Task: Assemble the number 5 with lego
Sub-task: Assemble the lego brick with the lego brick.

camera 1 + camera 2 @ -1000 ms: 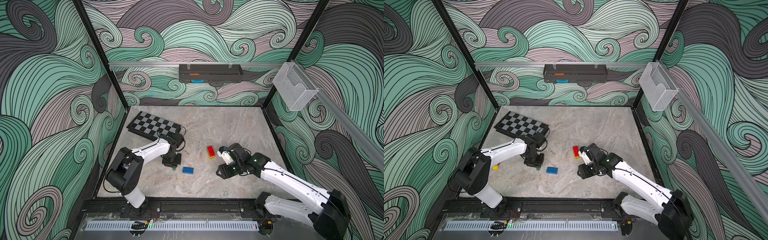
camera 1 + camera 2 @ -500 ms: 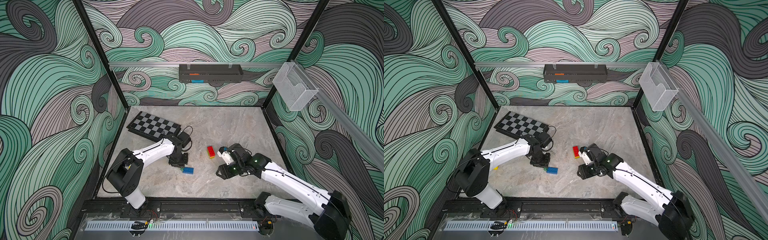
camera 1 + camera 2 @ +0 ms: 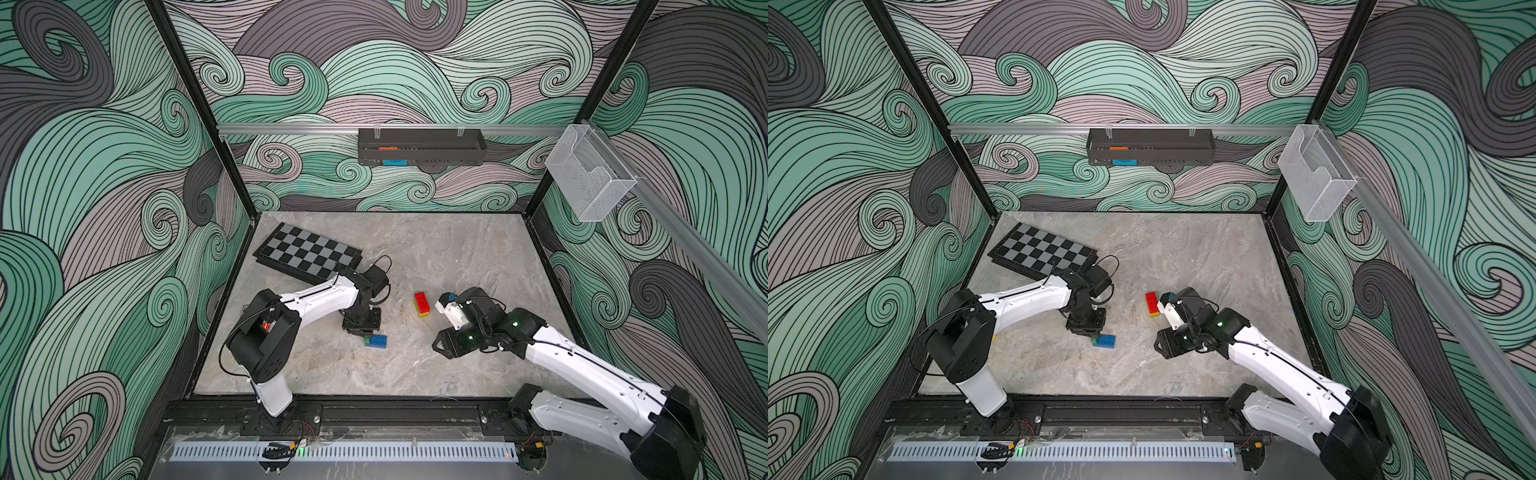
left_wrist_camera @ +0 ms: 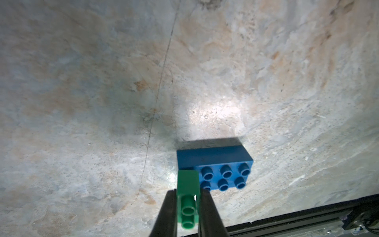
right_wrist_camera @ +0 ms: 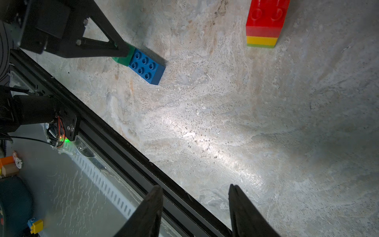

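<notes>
My left gripper is shut on a dark green brick, studs facing the wrist camera. The green brick covers one end of the blue brick, which lies flat on the table; whether the two are pressed together I cannot tell. Both top views show the blue brick just in front of the left gripper. A stack of red, yellow and lime green bricks stands mid-table. To the stack's right, my right gripper hangs open and empty above the table.
A chessboard lies at the back left, behind the left arm. The black front rail runs close to the right gripper's fingers. A black shelf and a clear bin hang on the walls.
The left arm has moved slightly right with the green brick, from beside the blue brick to over its end. The right arm has not moved.
</notes>
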